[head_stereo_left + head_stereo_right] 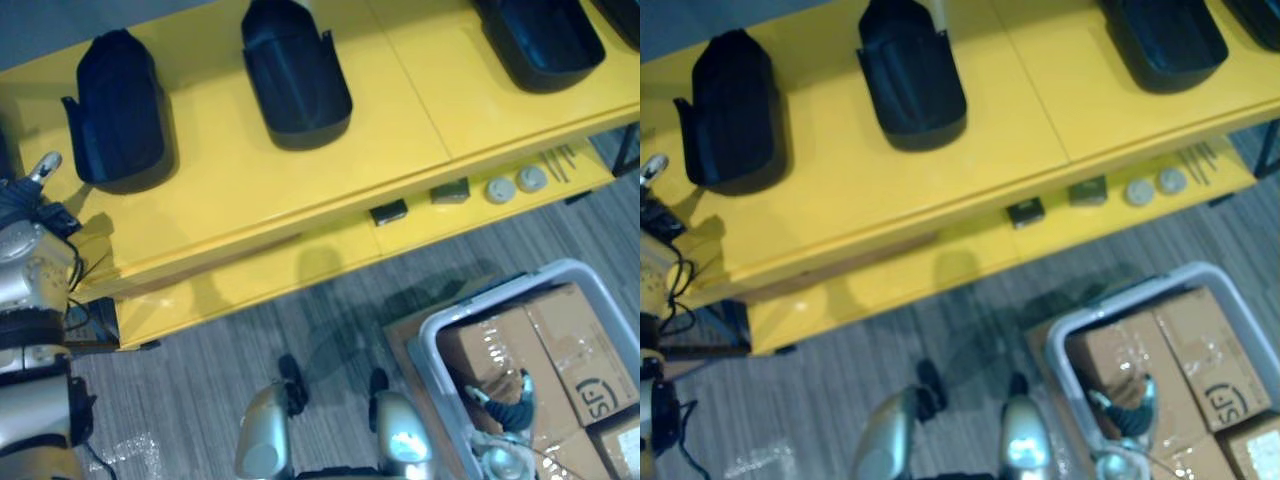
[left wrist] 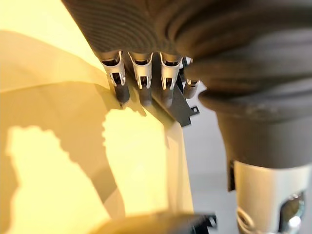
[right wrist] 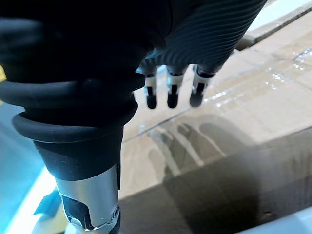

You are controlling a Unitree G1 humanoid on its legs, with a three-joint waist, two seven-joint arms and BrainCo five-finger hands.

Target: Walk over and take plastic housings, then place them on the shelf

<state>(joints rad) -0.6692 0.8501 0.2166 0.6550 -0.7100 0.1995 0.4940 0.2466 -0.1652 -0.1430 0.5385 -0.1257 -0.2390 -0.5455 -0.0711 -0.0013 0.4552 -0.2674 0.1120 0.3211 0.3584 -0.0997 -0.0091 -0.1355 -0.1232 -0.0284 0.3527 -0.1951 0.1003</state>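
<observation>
Three black plastic housings point(image 1: 120, 110) point(image 1: 295, 75) point(image 1: 545, 40) lie on the top board of the yellow shelf point(image 1: 400, 110), open sides up, and the edge of a further one point(image 1: 625, 15) shows at the far right corner. My left hand point(image 1: 25, 200) hangs at the shelf's left end, near the leftmost housing but apart from it. Its fingers point(image 2: 141, 80) are relaxed over the yellow board and hold nothing. My right hand point(image 1: 510, 400) hovers low at the right over taped cardboard boxes point(image 3: 243, 97), fingers point(image 3: 173, 92) straight and empty.
A pale plastic bin point(image 1: 440, 330) full of cardboard boxes point(image 1: 560, 340) stands on the grey carpet at the lower right. The shelf's lower board carries two small dark blocks point(image 1: 388, 211) point(image 1: 450, 190), two round discs point(image 1: 500, 189) point(image 1: 532, 178) and thin rods point(image 1: 558, 160).
</observation>
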